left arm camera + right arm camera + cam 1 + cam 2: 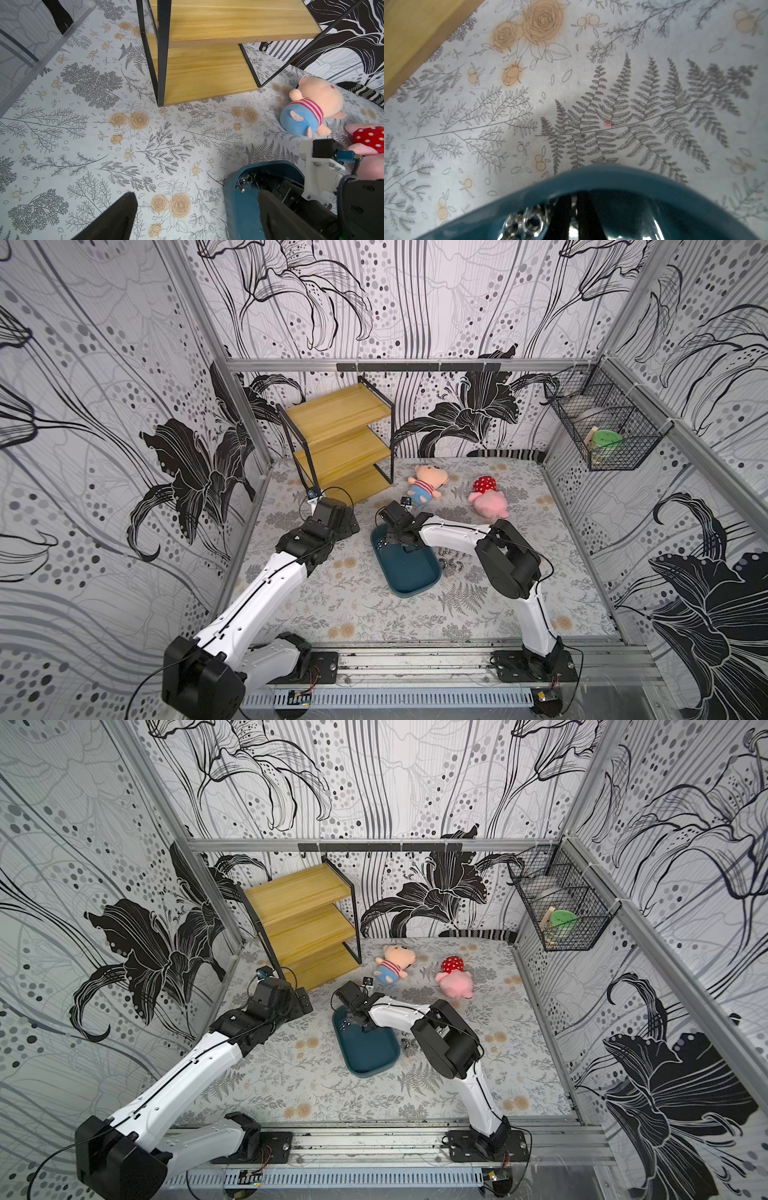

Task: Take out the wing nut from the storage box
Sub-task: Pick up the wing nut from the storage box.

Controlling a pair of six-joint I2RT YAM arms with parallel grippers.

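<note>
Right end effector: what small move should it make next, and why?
Probably lift straight up a little. The right end effector is shut inside the box, with a bright sliver, maybe a wing nut, in its grip; other nuts lie beside it. That would show whether one is held.

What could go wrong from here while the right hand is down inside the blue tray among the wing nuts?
The right hand is shut near the wall of the tray, with only a thin silver sliver between its fingers, so any nut may slip on lifting. Loose wing nuts lie clustered right beside it, so one could snag and be dragged along.
</note>
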